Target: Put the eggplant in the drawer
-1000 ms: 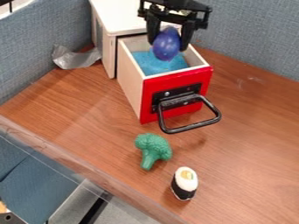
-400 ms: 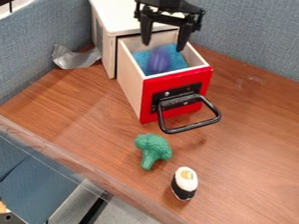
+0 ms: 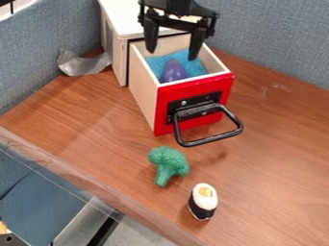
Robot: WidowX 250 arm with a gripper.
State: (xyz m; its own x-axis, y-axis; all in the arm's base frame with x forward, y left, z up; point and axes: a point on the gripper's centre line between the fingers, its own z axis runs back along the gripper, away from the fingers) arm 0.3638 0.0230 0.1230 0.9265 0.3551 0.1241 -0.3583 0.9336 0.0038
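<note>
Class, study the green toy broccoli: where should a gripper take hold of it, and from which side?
Probably the stem of the broccoli, coming from above with a finger on either side. The stem is narrower than the bumpy, rounded head and points toward the bottom of the view, so its two long sides look easiest to pinch.

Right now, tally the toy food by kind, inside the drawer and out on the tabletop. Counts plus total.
Eggplant: 1, inside the open drawer
Broccoli: 1, on the tabletop
Sushi roll: 1, also on the tabletop
Total: 3
</note>
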